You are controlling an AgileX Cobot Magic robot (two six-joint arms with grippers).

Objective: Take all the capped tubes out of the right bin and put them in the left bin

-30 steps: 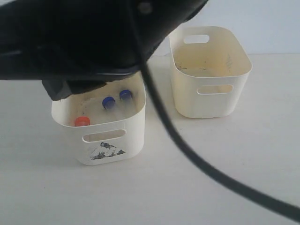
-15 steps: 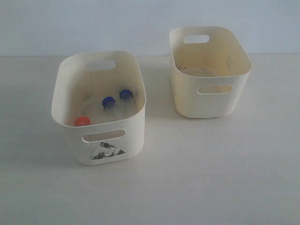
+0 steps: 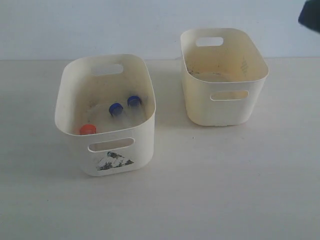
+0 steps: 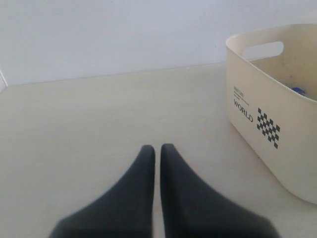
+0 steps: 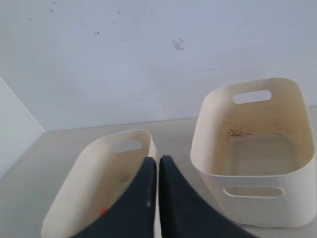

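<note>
All three capped tubes lie inside the left bin (image 3: pixel 142 142), the tub with the torn sticker: the orange-red cap (image 3: pixel 87 129) near its front wall, two blue caps (image 3: pixel 116 108) (image 3: pixel 134 101) further back. The right bin (image 3: pixel 225 112) holds no tube that I can see, only stains. My left gripper (image 4: pixel 154 148) is shut and empty, low over the table beside the left bin (image 4: pixel 277 148), where a blue cap (image 4: pixel 297 90) peeks over the rim. My right gripper (image 5: pixel 158 159) is shut and empty, above and in front of both bins (image 5: pixel 84 173) (image 5: pixel 247 210).
Both tubs stand on a pale table against a white wall. A dark part of the right arm (image 3: pixel 311 15) shows in the exterior view's top right corner. The left bin's side wall bears a printed "WORLD" and checker mark (image 4: pixel 268 128).
The dark arm and cable that hid the upper left of the exterior view a second ago have left it. A dark arm part now shows at the top right corner. Tubes and bins unmoved.
</note>
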